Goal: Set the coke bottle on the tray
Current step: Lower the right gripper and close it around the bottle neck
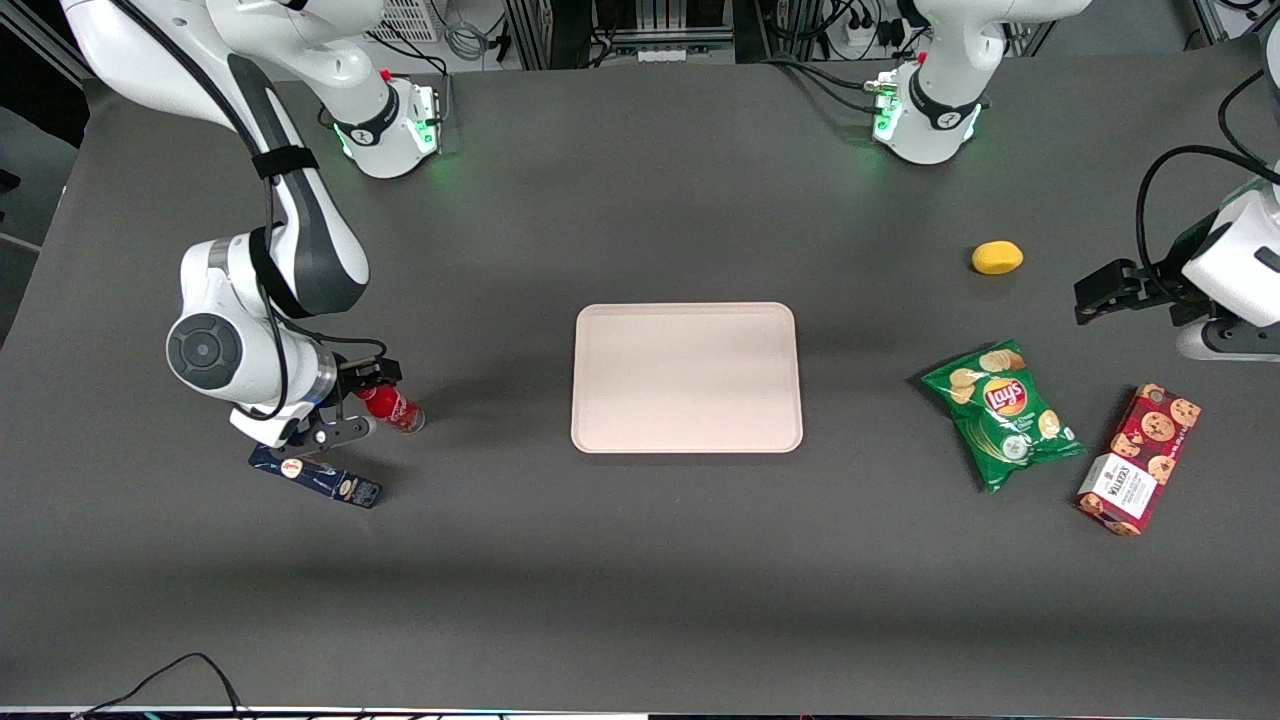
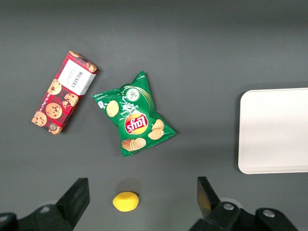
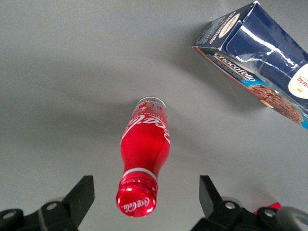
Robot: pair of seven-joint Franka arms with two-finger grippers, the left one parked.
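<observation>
The coke bottle [image 1: 397, 408] is small and red with a red cap and stands upright on the table toward the working arm's end. My right gripper [image 1: 364, 401] hovers over it, open. In the right wrist view the gripper [image 3: 146, 198] has one finger on each side of the bottle [image 3: 145, 144], with clear gaps to the cap. The pale pink tray [image 1: 686, 377] lies flat at the table's middle with nothing on it, and its end [image 2: 274, 130] also shows in the left wrist view.
A dark blue oblong box [image 1: 318, 478] lies beside the bottle, nearer the front camera; it shows in the wrist view too [image 3: 260, 62]. Toward the parked arm's end lie a green chips bag [image 1: 1003, 413], a red cookie box [image 1: 1140, 458] and a yellow lemon [image 1: 997, 257].
</observation>
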